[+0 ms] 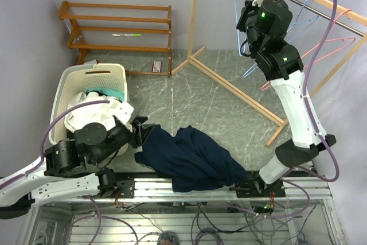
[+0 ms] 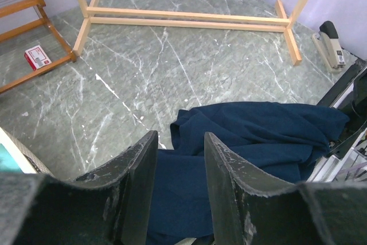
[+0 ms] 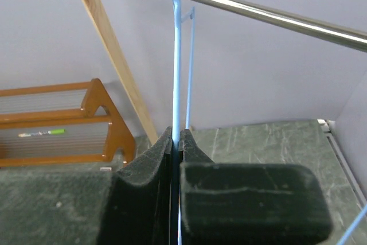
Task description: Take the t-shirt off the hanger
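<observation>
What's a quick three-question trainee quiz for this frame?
1. True or false: the navy t-shirt hangs on the blue hanger.
2. The right gripper pinches: A) blue hanger B) pink hanger C) steel rail.
3. Which gripper is over the t-shirt, jaws apart?
Key: 1 false, it lies on the table; 2 A; 3 left gripper.

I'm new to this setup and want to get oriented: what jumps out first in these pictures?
A navy t-shirt lies crumpled on the table near the front edge, the left gripper open over its left end. High at right, the right gripper is shut on a bare pale-blue hanger at the metal rail.
</observation>
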